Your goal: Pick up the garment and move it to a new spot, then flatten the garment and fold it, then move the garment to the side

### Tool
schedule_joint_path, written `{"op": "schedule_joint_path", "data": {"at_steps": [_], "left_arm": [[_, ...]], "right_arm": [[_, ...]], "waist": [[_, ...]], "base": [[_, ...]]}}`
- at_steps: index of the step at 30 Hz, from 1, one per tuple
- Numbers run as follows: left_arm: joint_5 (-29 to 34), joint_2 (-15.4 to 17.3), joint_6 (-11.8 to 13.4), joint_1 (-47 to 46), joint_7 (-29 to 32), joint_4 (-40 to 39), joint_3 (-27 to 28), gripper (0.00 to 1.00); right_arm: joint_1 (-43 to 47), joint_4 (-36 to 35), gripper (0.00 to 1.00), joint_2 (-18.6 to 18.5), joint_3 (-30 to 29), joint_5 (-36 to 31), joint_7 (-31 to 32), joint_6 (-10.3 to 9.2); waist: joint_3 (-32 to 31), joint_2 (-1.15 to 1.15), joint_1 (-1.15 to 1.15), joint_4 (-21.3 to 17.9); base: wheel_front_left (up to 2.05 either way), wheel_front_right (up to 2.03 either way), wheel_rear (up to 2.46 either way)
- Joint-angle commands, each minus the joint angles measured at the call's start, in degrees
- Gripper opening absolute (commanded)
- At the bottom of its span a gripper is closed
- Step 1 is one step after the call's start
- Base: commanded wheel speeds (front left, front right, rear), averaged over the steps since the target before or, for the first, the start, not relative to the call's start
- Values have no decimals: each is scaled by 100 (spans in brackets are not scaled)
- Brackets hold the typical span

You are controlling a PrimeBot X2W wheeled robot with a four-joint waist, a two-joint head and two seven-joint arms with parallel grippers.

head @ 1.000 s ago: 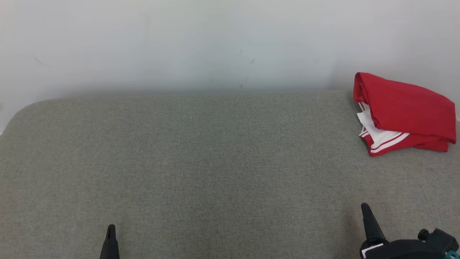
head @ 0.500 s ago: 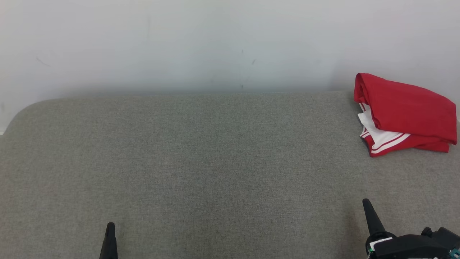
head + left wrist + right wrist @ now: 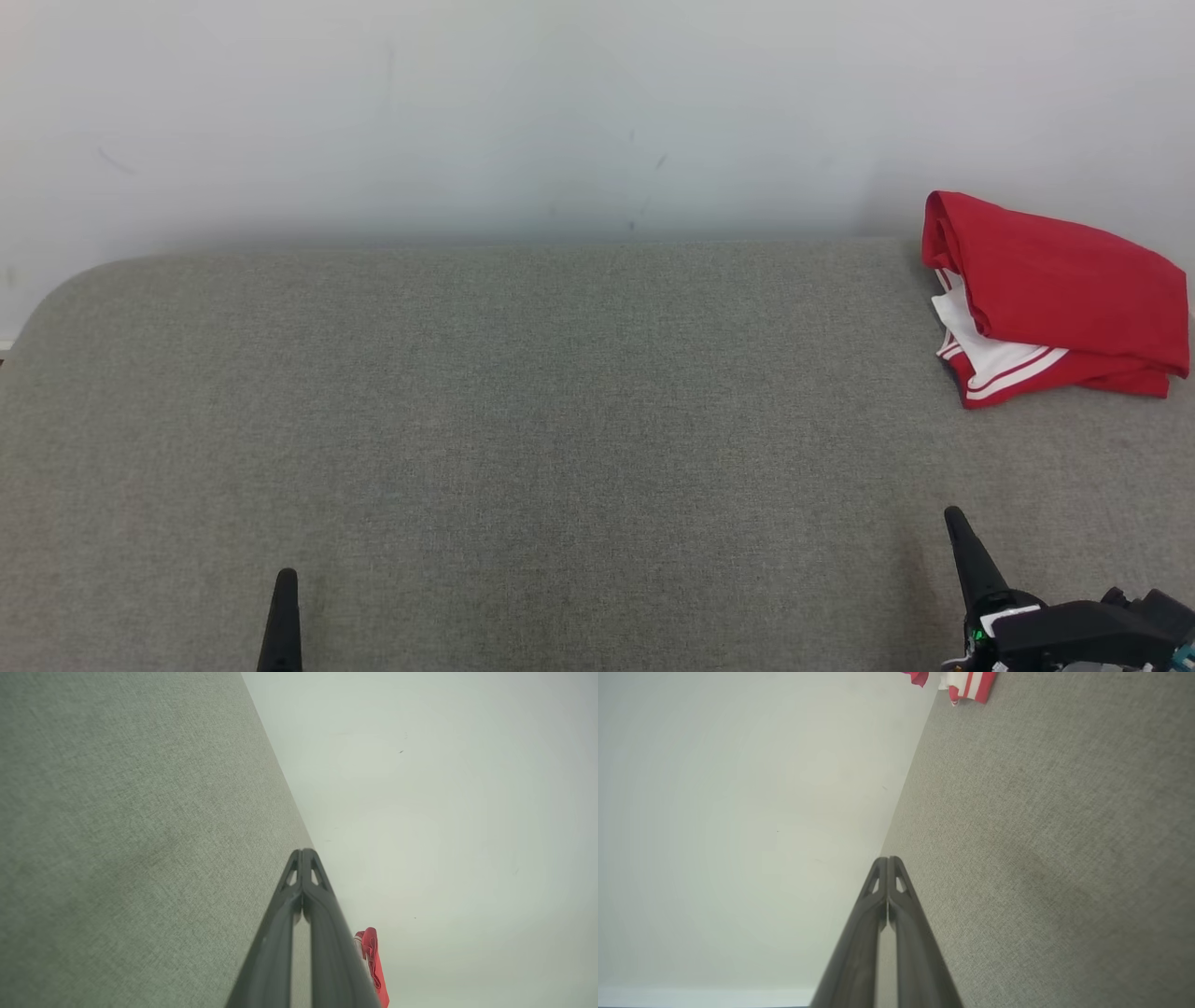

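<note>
A red garment (image 3: 1055, 294) with white stripes lies folded in a heap at the far right of the grey fabric surface (image 3: 560, 420), near the wall. A sliver of the garment (image 3: 371, 961) shows beside my left fingers, and its striped edge (image 3: 966, 682) sits at the top of the right wrist view. My left gripper (image 3: 283, 583) is at the near left edge, shut and holding nothing; its fingers (image 3: 303, 858) meet at the tips. My right gripper (image 3: 954, 521) is at the near right, shut and empty, well short of the garment, fingers (image 3: 888, 863) pressed together.
A pale wall (image 3: 560, 112) runs along the far edge of the surface. The surface's far left corner (image 3: 56, 289) is rounded. A wide stretch of grey fabric lies between my grippers and the wall.
My right gripper has crept a little farther forward and to the right. The left gripper's tip has risen slightly in view. The garment has stayed where it was.
</note>
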Motion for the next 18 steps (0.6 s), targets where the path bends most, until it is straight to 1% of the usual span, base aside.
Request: {"op": "schedule_joint_path", "data": {"at_steps": [1,18], "left_arm": [[-161,8,-23,-67,29,-66,28,0],[-953,8,-88,-95,167,-115,62,0]], "right_arm": [[-102,-46,0,-28,-30,174,54,-8],[-180,-55,0,-14,-146,959,323,-10]], "waist": [[-1,0,0,3],[-12,0,0,22]], "base": [[0,0,0],[0,0,0]]}}
